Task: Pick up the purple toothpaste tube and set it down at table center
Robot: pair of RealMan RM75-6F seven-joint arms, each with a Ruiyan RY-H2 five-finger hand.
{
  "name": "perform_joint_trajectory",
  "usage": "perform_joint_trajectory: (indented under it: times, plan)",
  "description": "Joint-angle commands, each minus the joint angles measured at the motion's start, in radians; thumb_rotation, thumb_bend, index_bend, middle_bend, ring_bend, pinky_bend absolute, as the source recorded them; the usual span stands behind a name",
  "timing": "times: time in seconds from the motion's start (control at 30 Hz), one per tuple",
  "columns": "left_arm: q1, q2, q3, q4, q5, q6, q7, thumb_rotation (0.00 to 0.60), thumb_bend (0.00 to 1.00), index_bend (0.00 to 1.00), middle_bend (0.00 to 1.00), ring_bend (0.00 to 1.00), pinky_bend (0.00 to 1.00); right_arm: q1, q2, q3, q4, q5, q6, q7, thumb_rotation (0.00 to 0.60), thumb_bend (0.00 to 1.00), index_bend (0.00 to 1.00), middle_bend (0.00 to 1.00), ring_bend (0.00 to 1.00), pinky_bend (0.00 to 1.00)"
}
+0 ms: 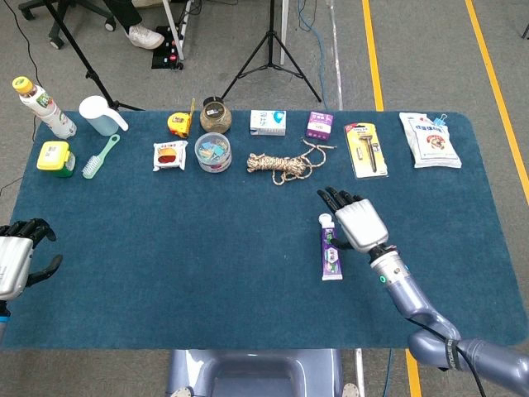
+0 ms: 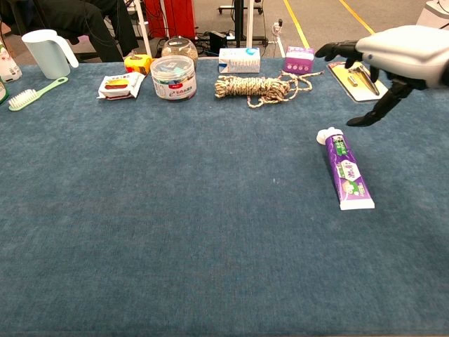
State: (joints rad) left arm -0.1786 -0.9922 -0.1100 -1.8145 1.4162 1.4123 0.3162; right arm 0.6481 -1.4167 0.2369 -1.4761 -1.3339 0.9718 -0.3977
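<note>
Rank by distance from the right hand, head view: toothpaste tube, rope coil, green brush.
From the right hand:
1. Toothpaste tube, right beside it, on its left.
2. Rope coil, farther back and left.
3. Green brush, far left, back row.

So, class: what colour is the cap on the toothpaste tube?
White. The cap of the purple toothpaste tube shows best in the chest view.

Back row packed along the far edge!
Rope coil (image 1: 278, 165) mid-row, clear tub (image 1: 213, 152) beside it, brush (image 1: 100, 156) and jug (image 1: 102, 115) far left.
</note>
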Motion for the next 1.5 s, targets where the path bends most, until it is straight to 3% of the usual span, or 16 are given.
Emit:
perform_joint_trajectory:
  times: [0.03,0.37,0.7,1.13,1.5]
  plan:
    - [0.0,0.002,0.002,0.0,-0.007,-0.004,0.001,0.539,0.27,0.45,0.35,0.32,0.39,0.031,-0.028,0.005,0.026,0.012,-0.023,-0.015,0.497,0.26,0.0,0.1,0.21,0.39]
    - [0.005,0.008,0.015,-0.001,-0.028,-0.012,0.003,0.538,0.27,0.45,0.35,0.33,0.39,0.104,-0.117,0.013,0.106,0.066,-0.069,-0.059,0.496,0.26,0.0,0.08,0.21,0.37]
    - [0.015,0.02,0.026,-0.003,-0.038,-0.01,0.001,0.539,0.27,0.45,0.35,0.33,0.39,0.123,-0.176,-0.03,0.158,0.095,-0.076,-0.113,0.496,0.26,0.0,0.07,0.21,0.37]
    - [0.017,0.036,0.033,-0.028,-0.029,-0.001,0.009,0.537,0.27,0.45,0.35,0.33,0.39,0.073,-0.23,-0.117,0.254,0.037,0.011,-0.123,0.497,0.26,0.0,0.06,0.21,0.34]
    - [0.011,0.044,0.032,-0.065,-0.017,0.005,0.031,0.537,0.27,0.45,0.35,0.33,0.39,0.007,-0.232,-0.176,0.351,-0.037,0.093,-0.053,0.497,0.26,0.0,0.03,0.2,0.32]
